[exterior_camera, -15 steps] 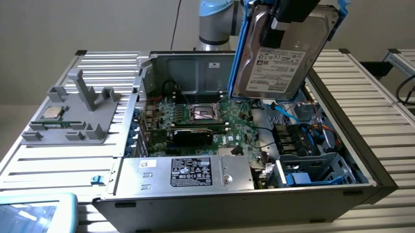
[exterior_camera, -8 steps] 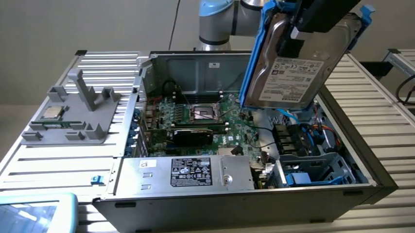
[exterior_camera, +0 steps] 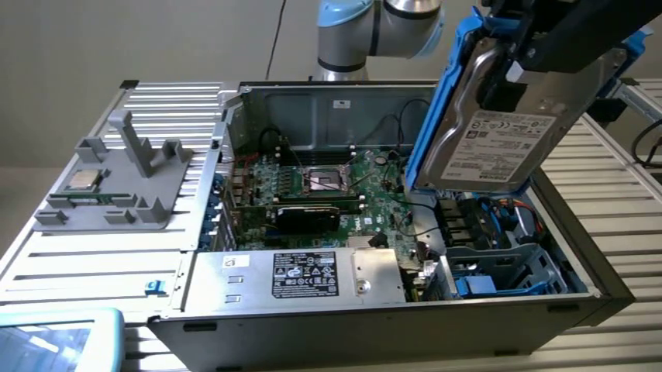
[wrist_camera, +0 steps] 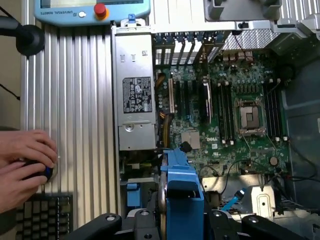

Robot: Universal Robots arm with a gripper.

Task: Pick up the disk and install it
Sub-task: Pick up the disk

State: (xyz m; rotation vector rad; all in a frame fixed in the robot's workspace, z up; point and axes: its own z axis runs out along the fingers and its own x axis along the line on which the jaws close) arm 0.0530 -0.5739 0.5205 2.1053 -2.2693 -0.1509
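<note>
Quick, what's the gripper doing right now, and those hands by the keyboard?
Gripper: closed on the disk, held over the open computer case.
Person's hands: cupped over a small dark object by the keyboard.

The exterior view stands off the bench (exterior_camera: 62,263), raised, looking obliquely down into the open computer case (exterior_camera: 362,325), fairly near. The wrist view looks straight down past the disk (wrist_camera: 181,185), seemingly from close above. Both share the motherboard (exterior_camera: 377,205) and power supply (exterior_camera: 300,275).

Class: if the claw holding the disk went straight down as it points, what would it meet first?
Probably the blue-and-grey plastic drive cage below, met by the silver-grey blue-railed disk the claw holds; depth unclear.
</note>
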